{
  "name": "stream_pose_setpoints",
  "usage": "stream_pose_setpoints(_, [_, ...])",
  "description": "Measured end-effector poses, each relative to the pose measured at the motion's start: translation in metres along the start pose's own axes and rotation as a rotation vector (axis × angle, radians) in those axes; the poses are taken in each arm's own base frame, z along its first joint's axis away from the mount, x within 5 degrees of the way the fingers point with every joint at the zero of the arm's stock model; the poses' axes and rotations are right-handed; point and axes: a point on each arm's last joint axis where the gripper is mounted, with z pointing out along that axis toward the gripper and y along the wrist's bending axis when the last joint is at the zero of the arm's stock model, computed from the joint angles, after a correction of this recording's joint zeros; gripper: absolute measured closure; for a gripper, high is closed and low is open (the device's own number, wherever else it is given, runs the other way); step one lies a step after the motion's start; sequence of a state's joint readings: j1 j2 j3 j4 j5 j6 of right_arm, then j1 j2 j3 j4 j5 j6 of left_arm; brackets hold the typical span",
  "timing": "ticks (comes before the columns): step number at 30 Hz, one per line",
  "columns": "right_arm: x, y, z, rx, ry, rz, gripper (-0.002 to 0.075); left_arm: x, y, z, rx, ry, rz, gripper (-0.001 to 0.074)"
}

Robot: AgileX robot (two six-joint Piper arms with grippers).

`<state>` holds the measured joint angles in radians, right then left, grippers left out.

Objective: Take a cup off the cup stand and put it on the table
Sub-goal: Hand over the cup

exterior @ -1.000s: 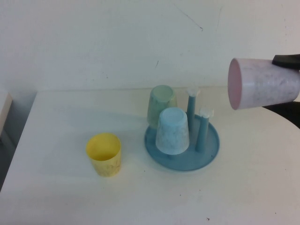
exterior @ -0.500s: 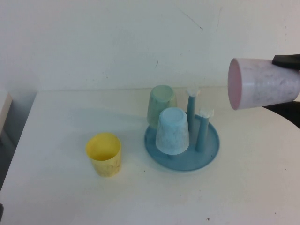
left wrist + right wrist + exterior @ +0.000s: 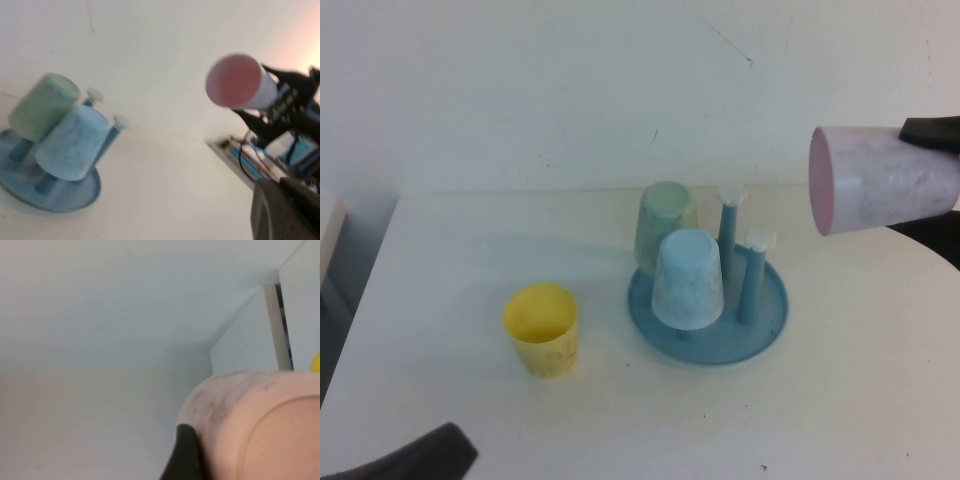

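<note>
**Pink cup held aloft at the right, clear of the stand**

Pale pink speckled cup (image 3: pixel 883 180) up in the air at the right edge of the high view, lying on its side, open mouth turned toward the stand, well above the bench (image 3: pixel 460 250) and touching nothing below. Pinched near its base by the right tool (image 3: pixel 930 132), of which two dark fingers show, one above and one below the cup; same cup (image 3: pixel 241 81) seen from the left wrist, black arm parts behind it. One dark fingertip (image 3: pixel 184 456) pressed against the cup's side in the right wrist view.

Left tool (image 3: pixel 415 460) up in the air at the bottom left of the high view, only a dark blurred shape; spread or pressed together: cannot tell.

Cup stand (image 3: pixel 710 322) on the bench near the middle, round blue tray, two white-tipped pegs (image 3: pixel 752 275) bare. Light blue cup (image 3: pixel 688 280) upside down at the front, green cup (image 3: pixel 665 225) upside down and tilted behind it. Yellow cup (image 3: pixel 542 328) upright on the bench, left of the stand and apart from it.

Bench white and plain; pale wall (image 3: pixel 570 90) behind with a few faint marks.
</note>
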<state>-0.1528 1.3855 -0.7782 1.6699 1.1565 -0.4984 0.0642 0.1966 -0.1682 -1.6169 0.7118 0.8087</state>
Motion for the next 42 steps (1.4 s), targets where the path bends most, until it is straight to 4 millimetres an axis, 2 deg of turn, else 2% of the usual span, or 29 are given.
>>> stream_pose_setpoints(3, [0.000,0.000,0.000,0.001,-0.002,-0.006,0.0146,-0.009,-0.006,0.017,0.076,0.146,0.084,0.0738])
stream_pose_setpoints(6, [0.000,0.000,0.000,-0.002,0.004,-0.006,0.0146,-0.023,-0.008,0.033,0.143,0.212,0.190,0.0710])
stream_pose_setpoints(8, [0.000,0.000,0.000,-0.004,0.005,-0.006,0.0146,-0.031,-0.007,0.044,0.185,0.242,0.274,0.0653])
stream_pose_setpoints(10, [0.001,0.000,0.000,-0.005,0.006,-0.007,0.0146,-0.042,-0.004,0.056,0.212,0.266,0.328,0.0554])
stream_pose_setpoints(13, [0.001,0.000,0.000,-0.005,0.006,-0.007,0.0146,-0.059,-0.001,0.074,0.241,0.289,0.349,0.0388])
stream_pose_setpoints(16, [0.001,0.000,0.000,-0.005,0.006,-0.007,0.0146,-0.076,0.000,0.090,0.280,0.304,0.351,0.0295])
stream_pose_setpoints(22, [0.001,0.000,0.000,-0.005,0.006,-0.008,0.0146,-0.101,0.006,0.121,0.347,0.324,0.382,0.0262])
stream_pose_setpoints(26, [0.001,0.000,0.000,-0.005,0.006,-0.009,0.0146,-0.102,-0.001,0.142,0.405,0.355,0.423,0.0261])
stream_pose_setpoints(31, [0.001,0.000,0.000,-0.005,0.006,-0.009,0.0146,-0.088,-0.014,0.176,0.438,0.405,0.474,0.0258])
stream_pose_setpoints(37, [0.001,0.000,0.000,-0.005,0.006,-0.009,0.0146,-0.071,-0.027,0.217,0.511,0.478,0.456,0.0257])
stream_pose_setpoints(42, [0.001,0.000,0.000,-0.005,0.006,-0.009,0.0146,-0.060,-0.028,0.247,0.540,0.521,0.417,0.0257])
